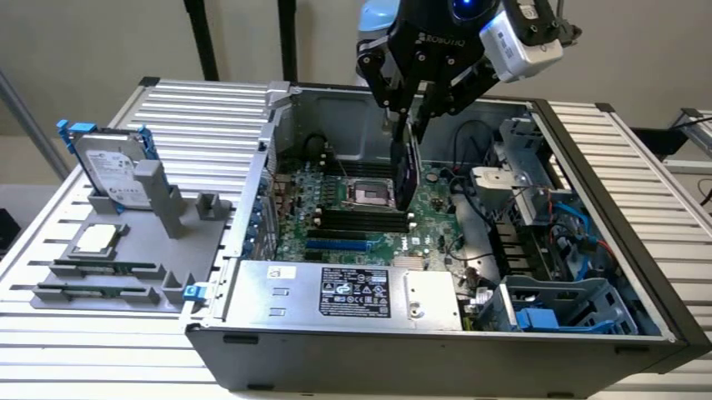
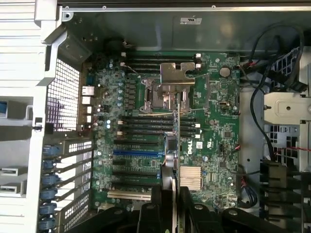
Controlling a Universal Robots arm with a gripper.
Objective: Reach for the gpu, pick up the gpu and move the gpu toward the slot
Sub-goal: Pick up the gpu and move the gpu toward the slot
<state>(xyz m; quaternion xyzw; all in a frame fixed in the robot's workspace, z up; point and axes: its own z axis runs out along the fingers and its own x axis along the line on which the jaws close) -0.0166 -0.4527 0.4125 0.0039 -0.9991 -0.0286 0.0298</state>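
Observation:
The gpu (image 1: 408,167) hangs edge-on over the open computer case, a thin dark card standing vertically above the green motherboard (image 1: 333,208). My gripper (image 1: 418,110) is shut on its upper edge, one black finger on each side. In the wrist view the gpu (image 2: 174,165) is a narrow strip running between my fingers (image 2: 154,208), above the CPU socket (image 2: 170,87) and the black expansion slots (image 2: 141,127). A blue slot (image 2: 137,152) lies just beside the card's line. The card's lower edge is above the board, apart from it.
A grey fixture (image 1: 167,208) at the exterior view's left holds a silver hard drive with blue clips (image 1: 112,167), a CPU chip (image 1: 95,239) and memory sticks (image 1: 102,268). The power supply (image 1: 345,292) fills the case front. Cables (image 1: 489,192) and drive bays (image 1: 556,300) crowd the right side.

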